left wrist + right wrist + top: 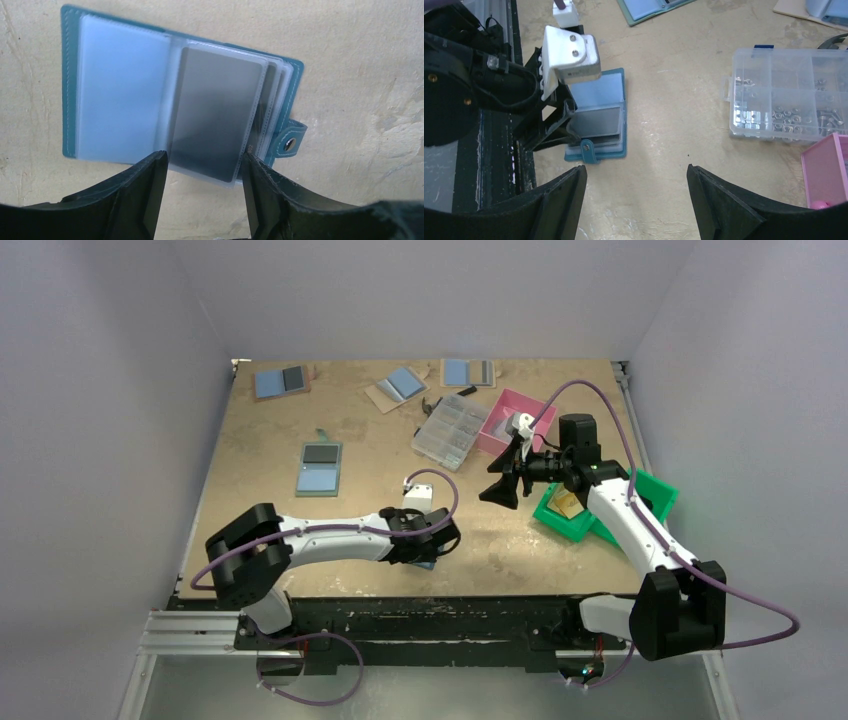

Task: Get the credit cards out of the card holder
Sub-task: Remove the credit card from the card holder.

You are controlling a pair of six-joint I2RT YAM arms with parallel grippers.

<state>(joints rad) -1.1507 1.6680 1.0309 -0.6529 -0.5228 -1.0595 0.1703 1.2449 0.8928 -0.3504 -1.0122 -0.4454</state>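
Five blue holders point(320, 468) (counting the card holder point(120, 95)), one clear parts box point(451, 430), one pink bin point(500, 415), two green bins point(575, 530).

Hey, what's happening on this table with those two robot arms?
The left arm is working on an open blue card holder lying near the table's front edge. Its jaws sit on either side of a grey card inside a clear sleeve; whether they are actually pinching it is unclear. The card is not out yet. The right arm hangs above the table with open, empty jaws, looking down at the holder.
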